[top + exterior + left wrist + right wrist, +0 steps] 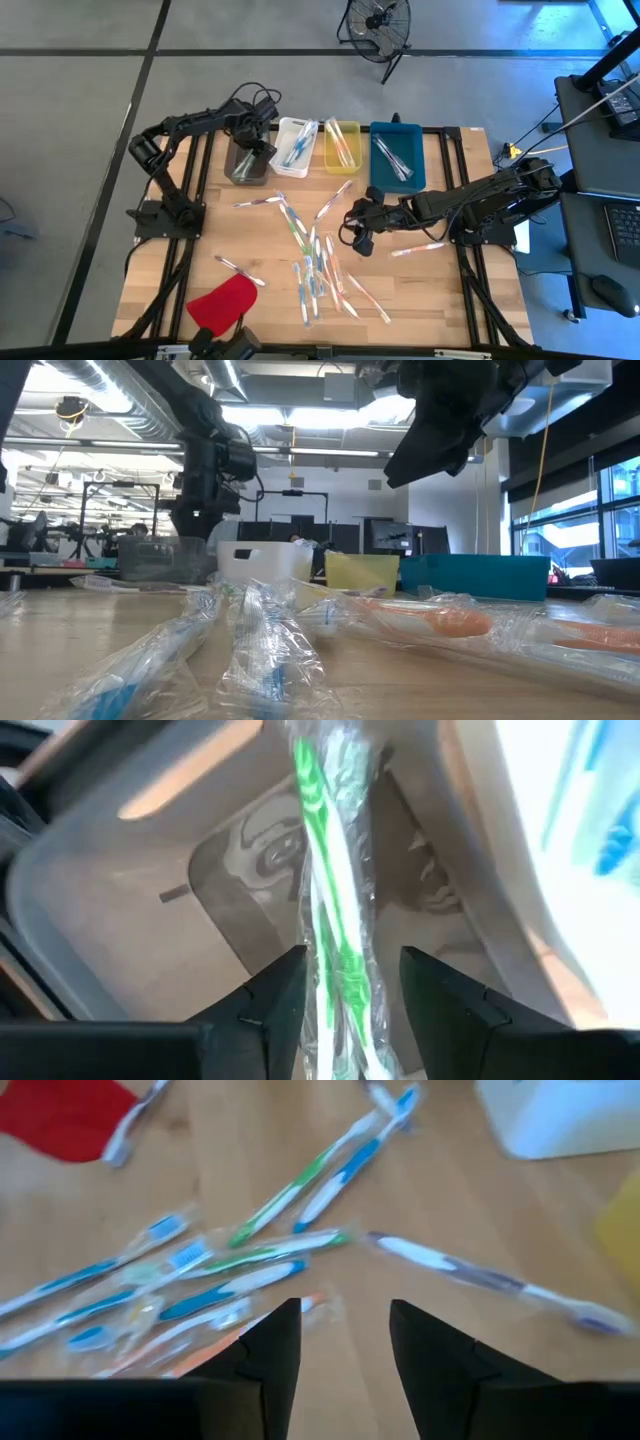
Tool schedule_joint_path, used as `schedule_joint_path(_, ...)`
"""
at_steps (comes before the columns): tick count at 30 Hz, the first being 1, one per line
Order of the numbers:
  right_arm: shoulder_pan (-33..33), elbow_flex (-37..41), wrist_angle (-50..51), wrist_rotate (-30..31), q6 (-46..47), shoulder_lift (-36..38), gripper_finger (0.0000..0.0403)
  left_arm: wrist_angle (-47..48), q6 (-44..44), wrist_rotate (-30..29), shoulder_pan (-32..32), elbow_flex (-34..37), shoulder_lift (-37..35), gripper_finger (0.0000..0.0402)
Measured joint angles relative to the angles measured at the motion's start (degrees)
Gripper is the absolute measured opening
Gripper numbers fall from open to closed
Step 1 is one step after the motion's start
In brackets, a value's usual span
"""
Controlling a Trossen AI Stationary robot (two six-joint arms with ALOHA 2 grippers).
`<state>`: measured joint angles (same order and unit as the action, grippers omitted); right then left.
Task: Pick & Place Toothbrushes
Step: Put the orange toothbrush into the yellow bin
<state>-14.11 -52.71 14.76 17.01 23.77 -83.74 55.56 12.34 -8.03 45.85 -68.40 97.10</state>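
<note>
Tabletop point(420, 285) scattered toothbrushes point(312, 262); right hand point(358, 232) unclenched above; left hand point(345, 982) seemingly released over bin point(246, 164).

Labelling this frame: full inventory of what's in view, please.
toothbrushes: dozens, wrapped, blue/green/orange/pink, loose mid-table; some in bins
green toothbrush: one, between left fingers, over grey bin
bins: four in a row at far edge: grey, white, yellow, blue
red piece: one, flat, near-left corner
fan: one, black, on floor beyond table
left gripper: over grey bin
right gripper: open, above loose pile
</note>
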Motion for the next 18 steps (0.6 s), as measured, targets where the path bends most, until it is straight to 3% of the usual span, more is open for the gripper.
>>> schedule_joint_path(10,-2.7,0.0,1.6,-4.5,1.5,0.0,0.013,-2.3,-0.7,-1.7,-3.9,0.3,-9.7,0.015)
schedule_joint_path(18,-5.3,0.0,15.1,-4.6,6.7,0.0,0.0104,-5.5,-0.6,-1.8,-12.7,0.4,-15.4,0.0149)
